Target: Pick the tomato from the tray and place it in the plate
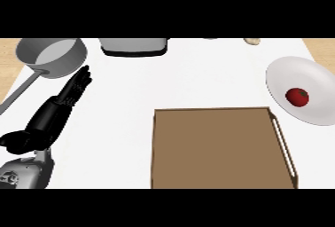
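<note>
The tomato (pixel 297 96) lies on the white plate (pixel 288 73) at the right edge of the frame, a little left of the plate's middle and resting on its surface, well apart from the brown tray (pixel 216 150) that fills the lower centre. By the look of it the placing is already done, since the tray shows nothing on its floor. The left hand (pixel 75 88) shows at the left of the frame, its fingers straight and pointing toward the upper right, holding nothing, with the tips near the grey pot (pixel 52 54) but not plainly touching it. The right hand is not in view. As for handling, the tomato is small, round and smooth-skinned, so I judge it light, apt to slip and roll, and soft enough to bruise if squeezed. Should it need moving again, the sensible hold would be around its widest part from above, fingers on one side and thumb opposite. The plate's shallow rim gives little to stop a roll, so it wants setting down gently on the white worktop (pixel 196 80) side of nothing.
</note>
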Robot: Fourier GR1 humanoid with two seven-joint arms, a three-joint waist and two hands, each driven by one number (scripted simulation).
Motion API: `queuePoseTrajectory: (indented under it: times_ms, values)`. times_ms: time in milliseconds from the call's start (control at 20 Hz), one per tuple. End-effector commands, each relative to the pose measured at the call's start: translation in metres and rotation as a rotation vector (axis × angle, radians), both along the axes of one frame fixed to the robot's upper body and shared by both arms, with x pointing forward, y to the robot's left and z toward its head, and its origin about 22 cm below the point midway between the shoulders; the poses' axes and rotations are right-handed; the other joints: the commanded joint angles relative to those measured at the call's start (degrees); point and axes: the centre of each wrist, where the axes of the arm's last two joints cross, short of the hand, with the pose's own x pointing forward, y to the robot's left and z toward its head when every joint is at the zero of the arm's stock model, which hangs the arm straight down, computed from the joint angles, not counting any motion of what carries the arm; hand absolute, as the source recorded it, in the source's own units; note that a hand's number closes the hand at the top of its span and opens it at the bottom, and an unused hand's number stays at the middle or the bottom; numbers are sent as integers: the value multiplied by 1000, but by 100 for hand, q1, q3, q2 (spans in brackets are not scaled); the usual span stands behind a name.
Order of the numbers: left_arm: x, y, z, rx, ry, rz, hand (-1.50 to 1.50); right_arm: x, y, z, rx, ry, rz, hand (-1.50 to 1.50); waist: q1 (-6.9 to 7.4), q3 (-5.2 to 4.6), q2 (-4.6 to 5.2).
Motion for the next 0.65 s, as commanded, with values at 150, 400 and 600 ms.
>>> queuePoseTrajectory:
  times_ms: [150, 400, 600]
  values:
    - [-4, -13, 11, 5, -17, -5, 0, -51, -57, 38, -5, -11, 50, -150, 31, 1, 4]
    - [5, -6, 2, -10, 18, -11, 0, -75, -60, 22, -24, 11, 57, -150, 29, -1, 8]
    - [7, 4, 3, -4, 1, -15, 0, -89, -69, 27, -19, 20, 110, -150, 30, 0, 9]
